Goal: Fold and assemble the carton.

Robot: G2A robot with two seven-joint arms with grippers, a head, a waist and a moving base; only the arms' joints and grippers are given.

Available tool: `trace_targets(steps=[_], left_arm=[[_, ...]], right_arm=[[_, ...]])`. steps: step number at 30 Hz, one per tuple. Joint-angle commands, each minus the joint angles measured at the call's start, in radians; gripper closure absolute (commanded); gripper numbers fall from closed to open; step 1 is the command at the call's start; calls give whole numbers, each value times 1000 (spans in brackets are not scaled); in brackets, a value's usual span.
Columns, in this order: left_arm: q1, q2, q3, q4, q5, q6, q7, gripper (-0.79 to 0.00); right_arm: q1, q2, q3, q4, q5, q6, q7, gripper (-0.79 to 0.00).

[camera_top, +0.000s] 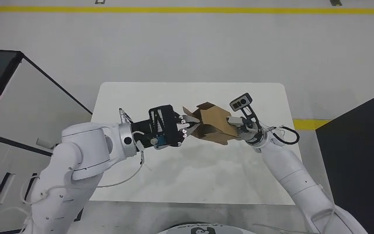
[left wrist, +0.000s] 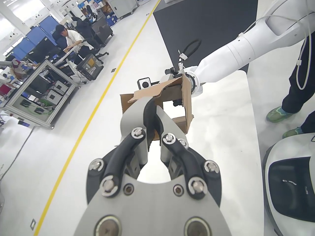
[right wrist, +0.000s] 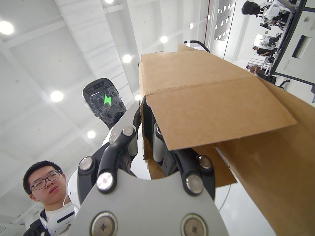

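In the top view, the brown carton (camera_top: 211,121) is held over the middle of the white worktop (camera_top: 175,175), with the two claws meeting it from opposite sides. The left claw (camera_top: 187,124) is seen at the carton's 9 o'clock and the right claw (camera_top: 231,123) at its 3 o'clock. The carton's flaps are spread open, one pointing towards 10 o'clock. Whether the carton touches the worktop cannot be told.

In the left wrist view, the left claw (left wrist: 153,108) is clenched on a cardboard wall of the carton (left wrist: 187,99), the dark pads being pressed together on the board. An open end of the carton is turned towards the camera, and a patch of white worktop (left wrist: 221,128) is seen through the hollow box. One flap is folded out along the upper edge and another stands out at the side. The right arm is seen reaching the carton's far side.

In the right wrist view, the right claw (right wrist: 145,135) is closed on a thin wall edge of the carton (right wrist: 209,94), one finger lying on each face of the board. A flap is bent outward over the claw, and the dark interior is glimpsed just beside the gripped edge.
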Motion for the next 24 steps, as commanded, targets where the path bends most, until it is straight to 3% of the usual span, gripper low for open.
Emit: trace_targets(steps=[1, 14, 24], left_arm=[[3, 3, -5, 1, 5, -9, -9, 0], [41, 22, -22, 12, 31, -77, -64, 0], [3, 25, -19, 8, 19, -37, -46, 0]], right_arm=[[0, 0, 0, 0, 0, 0, 0, 0], [0, 0, 0, 0, 0, 0, 0, 0], [0, 0, 0, 0, 0, 0, 0, 0]])
